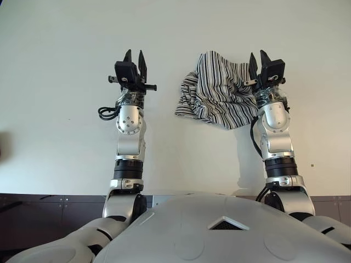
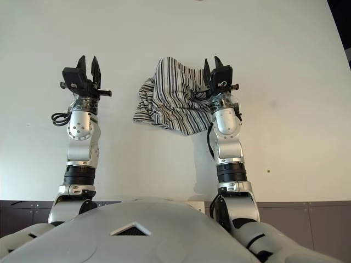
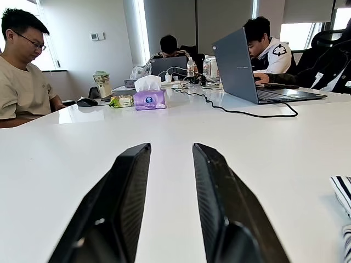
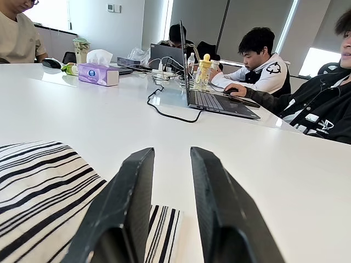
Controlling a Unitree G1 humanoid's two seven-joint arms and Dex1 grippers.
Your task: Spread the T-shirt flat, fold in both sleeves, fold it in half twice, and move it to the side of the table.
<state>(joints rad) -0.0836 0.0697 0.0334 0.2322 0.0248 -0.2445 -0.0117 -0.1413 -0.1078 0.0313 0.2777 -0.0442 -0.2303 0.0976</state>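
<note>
Shows the striped T-shirt bunched in a heap, not spread, on the white tabletop, right of centre. Has the right gripper just at the heap's right edge, fingers released and parted, cloth close beside one. Has the left gripper well left of the shirt over bare tabletop, fingers parted too, grasping nothing.

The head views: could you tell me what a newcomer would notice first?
A crumpled striped T-shirt lies bunched on the white table, right of centre. The right claw sits open at its right edge; the left claw is open over bare table to its left.
</note>
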